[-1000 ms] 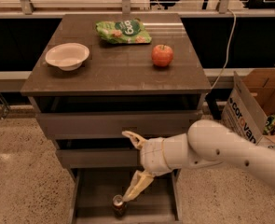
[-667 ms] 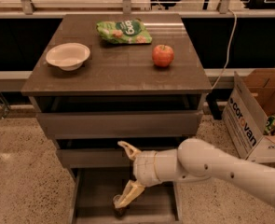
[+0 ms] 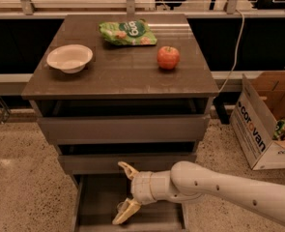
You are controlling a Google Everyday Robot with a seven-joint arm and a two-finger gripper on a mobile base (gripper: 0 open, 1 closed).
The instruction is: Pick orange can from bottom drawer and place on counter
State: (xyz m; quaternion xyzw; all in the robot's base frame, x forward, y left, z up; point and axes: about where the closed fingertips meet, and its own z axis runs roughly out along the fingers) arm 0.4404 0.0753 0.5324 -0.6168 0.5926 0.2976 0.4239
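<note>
Currently gripper (image 3: 127, 190) low inside drawer (image 3: 98, 202), fingers spread wide, gripping nothing. Can (image 3: 120, 207) on drawer floor, mostly hidden behind lower finger. Likely light, rigid, smooth, thin-walled: pinch mid-body across sides, moderate squeeze, avoid denting or tipping.

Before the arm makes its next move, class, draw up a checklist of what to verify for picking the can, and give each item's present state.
1. Bottom drawer pulled out far enough to reach in: ok.
2. Gripper down inside the drawer, jaws spread apart: ok.
3. Orange can sitting between the fingers: cannot tell; only a sliver shows beside the lower finger.
4. Can upright: cannot tell.
5. Bare patch on the counter for setting it down: ok, at the front, between the bowl and the apple, with the green bag at the back.
</note>
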